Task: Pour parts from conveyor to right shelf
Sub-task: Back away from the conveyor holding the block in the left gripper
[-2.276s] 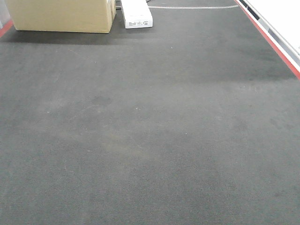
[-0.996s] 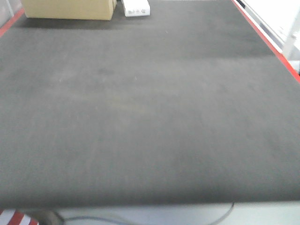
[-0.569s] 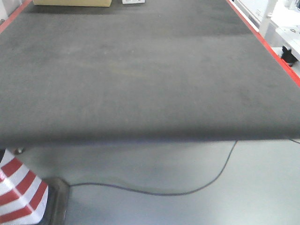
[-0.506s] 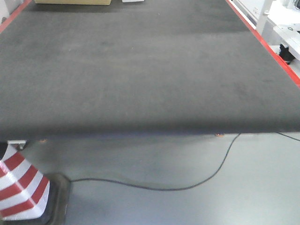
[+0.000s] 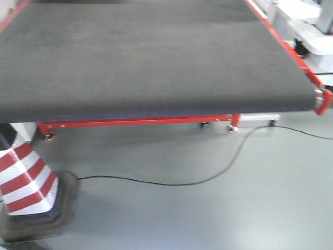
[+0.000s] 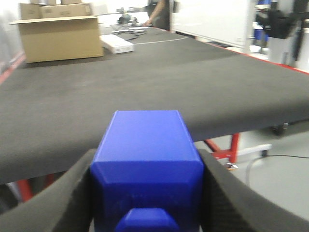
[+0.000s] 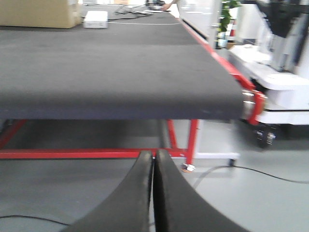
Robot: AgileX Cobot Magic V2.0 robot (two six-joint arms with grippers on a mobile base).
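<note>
Clamping was seen at the left gripper (image 6: 147, 208): the blue part (image 6: 145, 145) was held between its two dark fingers (image 6: 53, 203), pressed on both sides, with the small knob turned toward the wrist camera. The part was held off the conveyor (image 6: 145, 82), in front of its near edge. A cardboard box (image 6: 60, 36) and a flat white box (image 6: 116, 43) were seen at the belt's far end. The right gripper (image 7: 154, 193) was found closed on nothing, jaws pressed together, low before the conveyor's red frame (image 7: 87, 153). A black cable (image 5: 208, 177) was laid across the grey floor (image 5: 234, 219), and a striped cone (image 5: 23, 177) was stood by the belt's left corner.
</note>
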